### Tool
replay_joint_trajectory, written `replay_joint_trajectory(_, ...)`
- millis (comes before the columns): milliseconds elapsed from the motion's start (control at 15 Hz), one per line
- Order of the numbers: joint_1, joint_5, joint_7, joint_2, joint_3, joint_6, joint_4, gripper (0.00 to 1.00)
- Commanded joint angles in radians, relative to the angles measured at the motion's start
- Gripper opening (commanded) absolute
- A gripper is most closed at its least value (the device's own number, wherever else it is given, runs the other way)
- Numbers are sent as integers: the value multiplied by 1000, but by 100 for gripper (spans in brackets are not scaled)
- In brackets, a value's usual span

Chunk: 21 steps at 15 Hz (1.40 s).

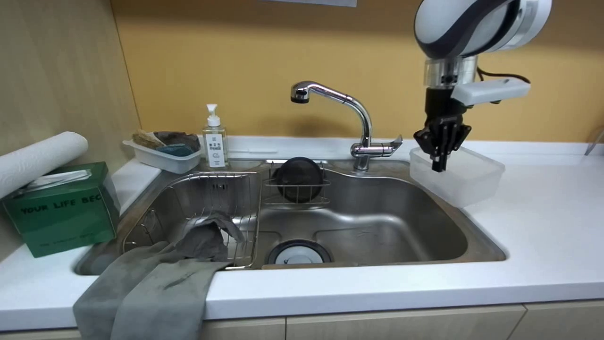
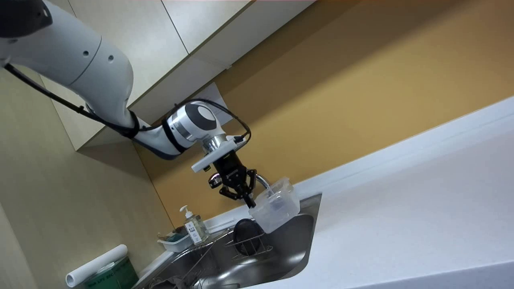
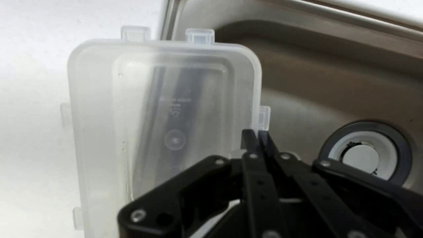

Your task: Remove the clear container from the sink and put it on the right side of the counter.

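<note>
The clear container (image 1: 476, 182) is a pale, see-through plastic tub with small tabs on its rim. My gripper (image 1: 440, 163) is shut on its rim wall; in the wrist view the fingertips (image 3: 256, 134) pinch the container's side (image 3: 178, 82). In an exterior view the container (image 2: 277, 208) hangs from the gripper (image 2: 251, 202), above the back right part of the sink. The steel sink (image 1: 387, 231) lies below and left of it. In the wrist view the container overlaps both the sink (image 3: 297, 66) and the white counter (image 3: 33, 132). The counter (image 1: 547, 226) extends right of the sink.
The chrome faucet (image 1: 363, 113) stands close left of the gripper. A black round item (image 1: 299, 179) sits in a wire rack in the sink. A soap bottle (image 1: 215, 141), pale tray (image 1: 165, 158), green box (image 1: 61, 208) and grey cloth (image 1: 160, 283) are at the left.
</note>
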<state>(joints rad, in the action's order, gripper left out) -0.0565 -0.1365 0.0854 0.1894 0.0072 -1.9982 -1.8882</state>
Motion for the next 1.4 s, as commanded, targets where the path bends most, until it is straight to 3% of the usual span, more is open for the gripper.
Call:
replay_joint_trajectory(0, 50, 29, -22, -30, -24, 30, 10, 1)
replay_joint_trajectory(600, 153, 198, 22, 105, -59, 33, 92, 1)
replay_joint_trajectory(933, 178, 279, 27, 153, -56, -27, 114, 1)
replay_joint_trajectory(1333, 190, 295, 5, 178, -63, -80, 127, 1)
